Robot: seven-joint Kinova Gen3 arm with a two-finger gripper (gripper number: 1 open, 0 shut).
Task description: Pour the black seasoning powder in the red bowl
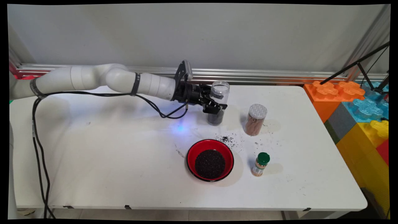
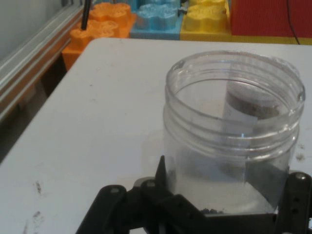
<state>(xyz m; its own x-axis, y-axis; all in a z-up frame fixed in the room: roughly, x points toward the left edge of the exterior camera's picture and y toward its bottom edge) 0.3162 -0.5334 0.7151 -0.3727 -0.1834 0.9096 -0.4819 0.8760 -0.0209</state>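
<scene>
I am seeing my hand (image 1: 216, 107) closing round the middle of an open clear plastic jar (image 1: 218, 102), which is standing upright on the far half of the tabletop (image 1: 108, 161) with a little dark stuff in its bottom; the fingers are pressing its sides, so the hand is gripping the jar. In the hand view the jar (image 2: 233, 131) is filling the frame between the fingers, hiding its base. A capped jar of brownish sticks (image 1: 255, 119) is standing just beside it, and a red bowl of dark grains (image 1: 210, 160), scattered grains (image 1: 229, 140) and a green-capped spice bottle (image 1: 260, 164) are lying nearer me.
</scene>
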